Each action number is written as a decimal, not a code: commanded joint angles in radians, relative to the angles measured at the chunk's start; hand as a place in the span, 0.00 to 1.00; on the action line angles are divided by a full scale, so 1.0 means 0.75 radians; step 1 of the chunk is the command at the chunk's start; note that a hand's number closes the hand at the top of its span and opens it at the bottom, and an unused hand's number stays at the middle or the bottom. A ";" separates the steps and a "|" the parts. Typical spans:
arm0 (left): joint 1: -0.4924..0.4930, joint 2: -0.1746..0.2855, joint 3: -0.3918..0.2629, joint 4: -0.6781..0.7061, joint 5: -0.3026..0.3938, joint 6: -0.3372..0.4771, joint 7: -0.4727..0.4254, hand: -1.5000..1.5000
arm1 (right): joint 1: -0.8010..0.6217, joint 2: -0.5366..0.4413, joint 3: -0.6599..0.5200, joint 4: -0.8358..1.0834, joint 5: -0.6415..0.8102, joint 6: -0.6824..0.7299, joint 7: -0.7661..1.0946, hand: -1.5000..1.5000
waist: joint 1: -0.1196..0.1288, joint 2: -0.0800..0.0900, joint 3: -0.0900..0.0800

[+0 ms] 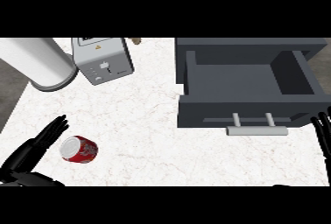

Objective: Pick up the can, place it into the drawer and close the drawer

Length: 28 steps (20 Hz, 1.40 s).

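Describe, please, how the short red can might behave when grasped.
The short red can has a round wall, so it could roll or skid on the smooth white marble counter if nudged. It looks squat, probably light, and might slip from the open black left hand.
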 commanded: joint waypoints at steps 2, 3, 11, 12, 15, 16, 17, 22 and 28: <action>-0.040 0.017 -0.068 0.216 -0.086 -0.039 -0.257 0.00 | 0.011 0.041 0.041 0.032 0.048 -0.002 -0.052 0.00 | -0.003 0.002 -0.001; -0.071 0.024 -0.040 0.179 -0.046 -0.022 -0.176 0.00 | 0.017 0.036 0.022 -0.078 0.012 -0.016 0.047 0.00 | -0.001 0.000 0.000; -0.130 0.069 -0.083 0.356 -0.044 -0.037 -0.233 0.00 | -0.067 -0.006 0.007 -0.062 -0.004 -0.024 0.131 0.00 | 0.003 0.000 0.000; -0.152 0.041 -0.087 0.404 -0.048 -0.002 -0.262 0.00 | -0.059 -0.005 -0.009 -0.060 -0.027 -0.018 0.116 0.00 | 0.000 0.001 0.000; -0.227 0.067 -0.096 0.551 -0.087 0.048 -0.367 0.00 | 0.000 -0.003 0.001 -0.092 -0.043 0.022 0.103 0.00 | -0.007 0.001 -0.001; -0.260 0.068 -0.086 0.572 -0.057 0.015 -0.302 0.00 | 0.000 0.010 -0.008 -0.108 -0.015 -0.010 0.095 0.00 | -0.007 0.001 -0.001; -0.268 0.044 -0.095 0.507 -0.051 0.051 -0.249 0.00 | -0.043 -0.040 -0.049 -0.044 -0.070 0.034 0.108 0.00 | -0.002 0.000 0.000; -0.224 -0.036 -0.156 0.482 -0.065 0.115 -0.268 0.00 | -0.035 -0.019 -0.038 -0.183 -0.066 -0.009 0.215 0.00 | 0.002 -0.002 0.000; -0.351 -0.035 -0.152 0.655 -0.065 0.129 -0.299 0.00 | -0.019 0.015 -0.012 -0.089 -0.024 0.020 0.103 0.00 | -0.006 0.002 0.000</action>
